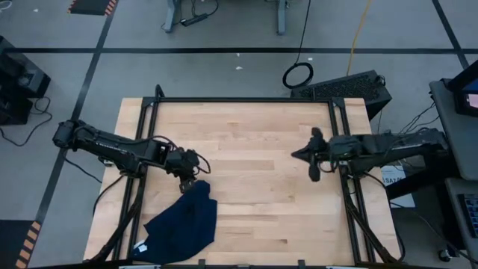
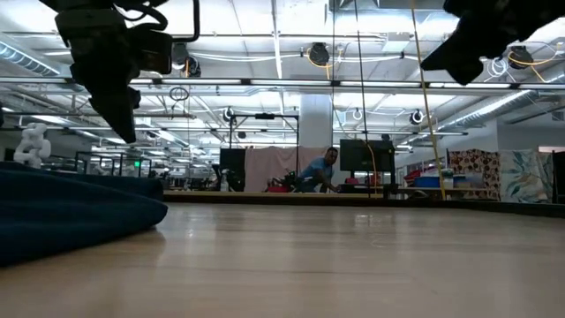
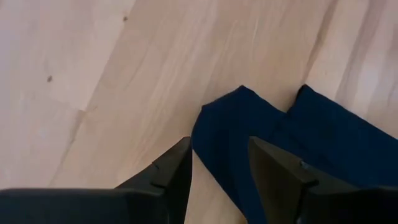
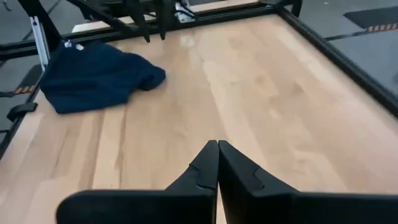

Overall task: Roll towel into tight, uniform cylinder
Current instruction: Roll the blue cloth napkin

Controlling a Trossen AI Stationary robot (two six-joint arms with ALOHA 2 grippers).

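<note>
The dark navy towel (image 1: 183, 228) lies crumpled on the wooden table near its front left corner. A small white tag (image 1: 142, 246) sits at its near edge. My left gripper (image 3: 219, 143) is open and hangs above the towel's far corner (image 3: 233, 130), fingers slanting down on either side of it. In the low view it (image 2: 119, 119) is well clear of the cloth (image 2: 71, 212). My right gripper (image 4: 217, 155) is shut and holds nothing. It is raised over the table's right part (image 1: 302, 155), and the towel (image 4: 93, 74) lies far off from it.
Bare wood (image 1: 254, 187) spreads between the two arms. Black frame rails (image 1: 340, 127) run along the table's sides and back. A dark keyboard-like case (image 1: 351, 86) lies on the floor beyond the far right corner. A person (image 2: 320, 172) shows far behind in the room.
</note>
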